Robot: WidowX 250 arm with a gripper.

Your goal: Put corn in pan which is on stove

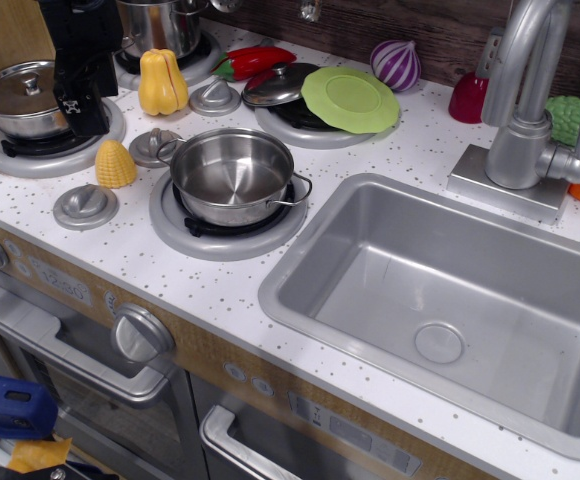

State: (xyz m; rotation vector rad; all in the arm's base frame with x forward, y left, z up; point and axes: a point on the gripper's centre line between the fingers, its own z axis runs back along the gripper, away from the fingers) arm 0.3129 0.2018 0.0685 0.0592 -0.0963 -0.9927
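The corn [115, 164] stands upright on the stove [130, 255] near the counter's left edge, just beside the empty pan [232, 176] on its front burner, while the black gripper [78, 105], jaw state impossible to tell, hangs behind the corn toward the back-left corner.

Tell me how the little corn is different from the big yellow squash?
The corn is short and dome-shaped; the squash is taller, with a narrow neck. The corn has bumpy kernel rows; the squash has smooth lobes. The corn is paler yellow; the squash is more orange. Both stand upright on the stove top.
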